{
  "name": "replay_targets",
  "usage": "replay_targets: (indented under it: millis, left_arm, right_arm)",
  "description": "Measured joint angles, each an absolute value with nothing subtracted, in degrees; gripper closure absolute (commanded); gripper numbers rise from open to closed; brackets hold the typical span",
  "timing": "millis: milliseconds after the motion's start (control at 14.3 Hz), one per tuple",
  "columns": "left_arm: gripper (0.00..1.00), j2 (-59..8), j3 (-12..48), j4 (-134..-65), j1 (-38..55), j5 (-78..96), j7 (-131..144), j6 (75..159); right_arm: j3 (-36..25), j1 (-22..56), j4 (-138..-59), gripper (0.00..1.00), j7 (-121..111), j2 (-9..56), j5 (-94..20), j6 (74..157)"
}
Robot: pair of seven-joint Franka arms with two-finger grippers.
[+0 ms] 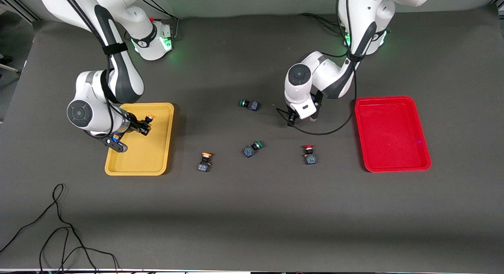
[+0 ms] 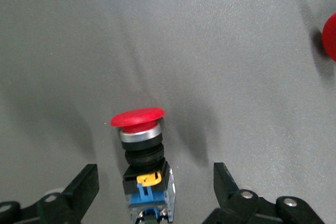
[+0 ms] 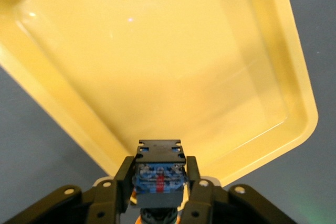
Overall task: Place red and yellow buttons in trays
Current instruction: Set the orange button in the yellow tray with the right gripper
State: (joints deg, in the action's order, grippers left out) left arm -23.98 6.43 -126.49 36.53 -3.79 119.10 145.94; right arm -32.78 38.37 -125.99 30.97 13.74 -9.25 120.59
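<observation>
My right gripper (image 1: 145, 124) is shut on a yellow-capped button (image 1: 149, 117) and holds it over the yellow tray (image 1: 138, 160). In the right wrist view the button's bluish base (image 3: 160, 174) sits between the fingers, above the yellow tray's (image 3: 157, 66) rim. My left gripper (image 1: 303, 117) is low over the table beside the red tray (image 1: 390, 132). It is open (image 2: 155, 174), its fingers on either side of a red-capped button (image 2: 139, 124) and apart from it. This button is hidden in the front view. Another red button (image 1: 309, 154) and another yellow button (image 1: 204, 162) lie on the table.
Two green-capped buttons (image 1: 249, 104) (image 1: 252, 148) lie mid-table between the trays. A black cable (image 1: 323, 130) loops from the left gripper toward the red tray. A loose cable (image 1: 59, 234) lies near the front camera at the right arm's end. A red shape (image 2: 331, 35) shows at the left wrist view's edge.
</observation>
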Motion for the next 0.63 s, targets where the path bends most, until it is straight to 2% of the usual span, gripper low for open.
replay_targets:
  millis: [70,140,349,628]
  left_arm:
    - [0.82,-24.35,6.38,-126.48,36.53,-3.8,119.11,146.34]
    - [0.9,-24.55,6.32,-126.47,36.53,-3.81,119.11,146.7]
    - [1.0,-24.56,6.27,-125.92,36.52,-4.23,118.98,146.87]
    - [1.0,-22.09,6.19,-124.29,36.47,-5.84,111.33,145.21]
  right_arm:
    - [-32.99,38.38,-125.99,0.0,30.58,14.0,-9.25,120.6]
    - [-33.04,38.47,-125.97,0.0,30.47,14.05,-9.25,120.61]
    - [-32.98,39.52,-124.29,0.0,30.46,14.01,-9.25,120.95]
    - [-32.73,45.52,-114.27,0.0,31.6,16.01,-11.07,121.4]
